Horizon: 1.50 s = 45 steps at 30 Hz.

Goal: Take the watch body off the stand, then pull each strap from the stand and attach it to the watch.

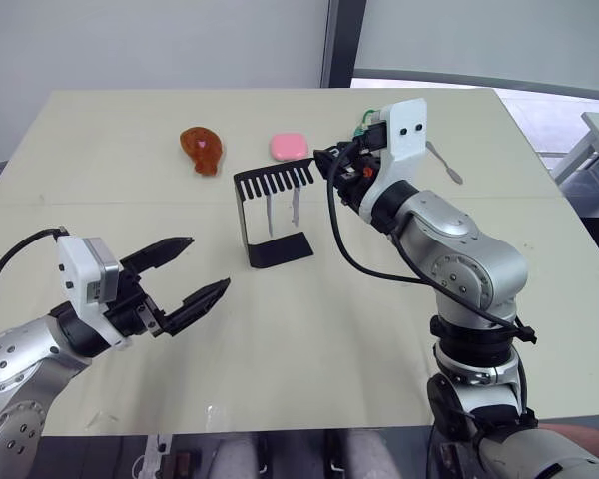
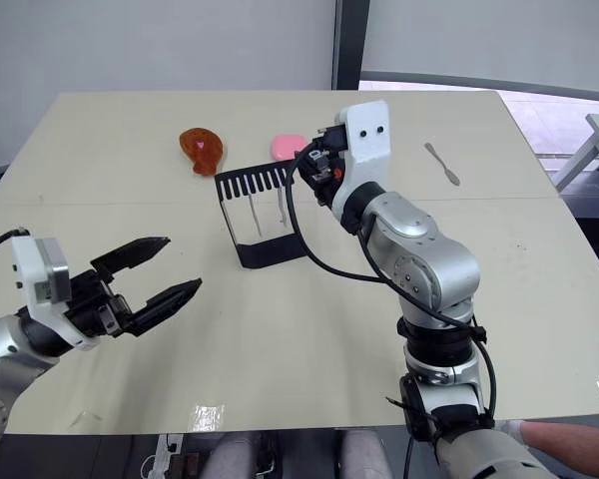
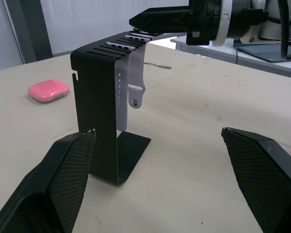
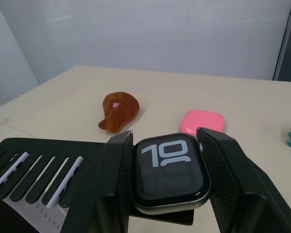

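My right gripper (image 4: 167, 187) clamps the watch body (image 4: 169, 172) at the stand's (image 1: 272, 215) top arm; my left gripper (image 1: 185, 279) waits open, well short of the stand.

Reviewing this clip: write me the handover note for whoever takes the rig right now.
Right gripper: fingers on either side of the watch body, which sits at the end of the stand's top arm; it looks gripped but not lifted off.
Left gripper: open, empty, hovering over the table in front of the stand.
Both straps hang from the comb slots.
Done: watch body reached.
Left: lift the body off, pull each strap, attach both.
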Each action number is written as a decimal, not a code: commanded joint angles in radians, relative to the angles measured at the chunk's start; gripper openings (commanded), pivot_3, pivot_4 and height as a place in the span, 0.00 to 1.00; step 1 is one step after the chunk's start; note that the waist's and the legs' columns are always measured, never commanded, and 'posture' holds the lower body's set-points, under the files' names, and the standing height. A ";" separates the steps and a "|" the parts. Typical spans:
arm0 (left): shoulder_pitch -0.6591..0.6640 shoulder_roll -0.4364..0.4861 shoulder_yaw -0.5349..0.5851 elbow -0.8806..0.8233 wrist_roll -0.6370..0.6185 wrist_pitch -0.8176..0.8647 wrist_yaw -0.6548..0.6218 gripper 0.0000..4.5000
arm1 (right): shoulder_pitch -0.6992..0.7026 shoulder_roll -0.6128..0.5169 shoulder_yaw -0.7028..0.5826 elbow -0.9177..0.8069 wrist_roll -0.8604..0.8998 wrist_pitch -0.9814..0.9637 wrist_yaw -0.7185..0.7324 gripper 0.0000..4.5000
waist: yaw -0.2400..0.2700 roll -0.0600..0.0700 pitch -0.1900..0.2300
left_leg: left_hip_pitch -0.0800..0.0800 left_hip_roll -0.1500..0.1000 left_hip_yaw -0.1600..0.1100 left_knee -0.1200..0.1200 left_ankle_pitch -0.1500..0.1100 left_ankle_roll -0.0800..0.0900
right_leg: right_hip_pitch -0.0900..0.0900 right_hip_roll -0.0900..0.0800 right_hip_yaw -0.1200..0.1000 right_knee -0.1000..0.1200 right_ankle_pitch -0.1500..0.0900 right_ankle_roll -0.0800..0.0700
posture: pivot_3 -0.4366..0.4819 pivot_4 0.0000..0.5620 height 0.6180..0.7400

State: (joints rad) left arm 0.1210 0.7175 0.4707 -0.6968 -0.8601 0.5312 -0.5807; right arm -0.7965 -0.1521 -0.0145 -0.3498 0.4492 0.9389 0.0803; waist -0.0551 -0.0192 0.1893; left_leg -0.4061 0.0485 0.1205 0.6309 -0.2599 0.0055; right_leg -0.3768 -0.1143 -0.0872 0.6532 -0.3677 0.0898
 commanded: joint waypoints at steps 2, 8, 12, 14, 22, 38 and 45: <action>0.001 -0.007 0.023 -0.034 -0.004 -0.025 0.006 1.00 | -0.022 0.002 -0.010 -0.027 0.007 -0.027 0.024 0.35 | 0.000 0.000 0.000 | 0.000 0.000 0.000 0.000 0.000 0.000 | 0.000 0.000 0.000 0.000 0.000 0.000 | 0.48 0.27 1.00; -0.007 -0.001 0.017 -0.025 -0.001 -0.032 -0.005 1.00 | -0.016 -0.019 -0.048 -0.063 0.041 -0.076 0.074 0.35 | 0.001 0.000 0.000 | 0.000 0.000 0.000 0.000 0.000 0.000 | 0.000 0.000 0.000 0.000 0.000 0.000 | 0.48 0.27 1.00; -0.022 0.011 0.007 -0.008 -0.001 -0.037 -0.036 1.00 | 0.007 -0.064 -0.110 -0.101 0.079 -0.102 0.115 0.35 | 0.002 0.000 0.000 | 0.000 0.000 0.000 0.000 0.000 0.000 | 0.000 0.000 0.000 -0.001 0.000 0.000 | 0.48 0.27 1.00; -0.038 0.017 -0.005 0.002 -0.003 -0.037 -0.055 1.00 | 0.045 -0.102 -0.143 -0.125 0.093 -0.103 0.131 0.35 | 0.005 0.000 0.000 | 0.000 0.000 0.000 0.000 0.000 0.000 | 0.000 0.000 0.000 -0.001 0.000 0.000 | 0.48 0.27 1.00; -0.114 0.054 -0.090 0.024 -0.016 -0.013 -0.149 1.00 | 0.385 -0.208 -0.224 -0.170 0.043 -0.235 0.169 0.35 | 0.020 0.000 0.000 | 0.000 -0.001 0.000 -0.001 0.000 0.000 | 0.001 0.000 0.001 -0.006 0.000 0.000 | 0.48 0.27 1.00; -0.143 0.133 -0.238 0.092 0.123 -0.117 -0.415 1.00 | 0.750 -0.144 -0.166 0.134 -0.115 -0.586 0.221 0.35 | 0.025 0.000 0.000 | 0.002 0.000 0.003 -0.001 0.000 -0.001 | 0.001 0.003 0.005 -0.006 0.000 0.000 | 0.48 0.27 1.00; -0.165 0.120 -0.242 0.111 0.120 -0.119 -0.421 1.00 | 0.730 -0.164 -0.199 0.208 -0.107 -0.609 0.231 0.35 | 0.026 0.000 0.000 | 0.002 0.000 0.003 -0.001 0.000 0.000 | 0.001 0.002 0.006 -0.006 0.000 0.000 | 0.48 0.27 1.00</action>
State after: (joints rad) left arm -0.0358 0.8408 0.2216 -0.5739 -0.7382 0.4251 -0.9978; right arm -0.0694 -0.3051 -0.1743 -0.1640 0.3353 0.3384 0.3031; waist -0.0291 -0.0195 0.1891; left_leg -0.4037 0.0483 0.1232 0.6303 -0.2601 0.0054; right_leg -0.3755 -0.1123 -0.0813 0.6473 -0.3674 0.0902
